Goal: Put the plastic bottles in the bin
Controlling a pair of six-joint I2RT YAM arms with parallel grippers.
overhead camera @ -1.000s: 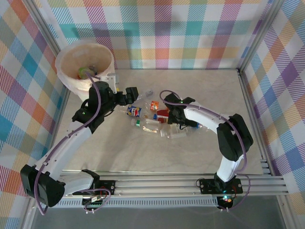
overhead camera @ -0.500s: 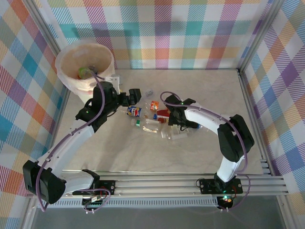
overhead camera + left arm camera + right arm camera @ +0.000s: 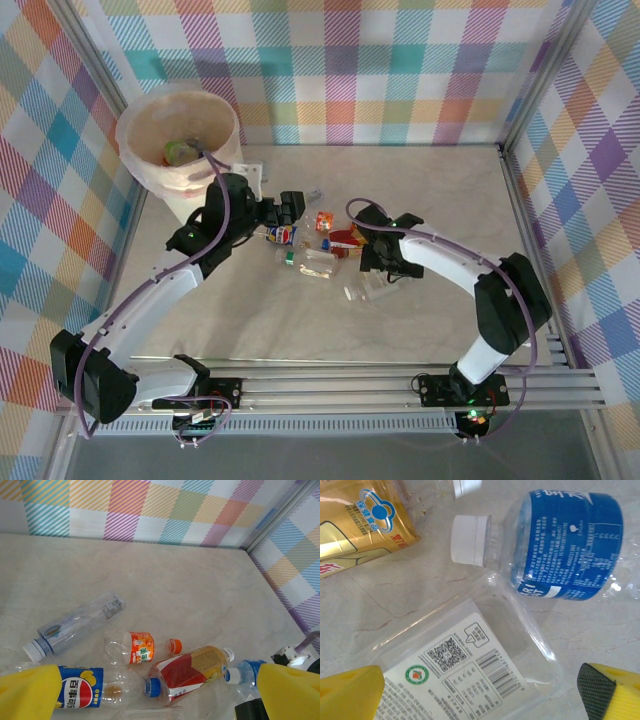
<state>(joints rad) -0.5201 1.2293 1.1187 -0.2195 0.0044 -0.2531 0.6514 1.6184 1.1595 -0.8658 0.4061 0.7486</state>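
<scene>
- several plastic bottles (image 3: pixel 318 258) lie loose in a heap mid table (image 3: pixel 450 200), none of them gripped. the one that matters imo is the clear bottle with the qr label (image 3: pixel 455 667). it's flat on its side right under the right gripper (image 3: pixel 480 700), base toward the right-hand finger, long axis slanting down to the left in the wrist view. so it runs more along the line between the fingers than across it.

- yep. fingers are spread wide, one at each bottom corner, nothing touching. my guess is it wants a wrist turn before coming down, or it pinches the thing end to end. also the blue-labelled bottle (image 3: pixel 570 545) sits just beside it and could get bumped.

- and the left gripper (image 3: pixel 157 701)? also wide apart, with the pepsi bottle (image 3: pixel 82 689) lying well below, partly hidden by the left-hand finger, blue cap pointing right in that view. same lengthwise problem.

- true, but the left arm is the nearer one to the bin (image 3: pixel 170 185), which stands at the far left corner, close to the left end of the heap. the right arm would have to carry across the whole pile.
</scene>
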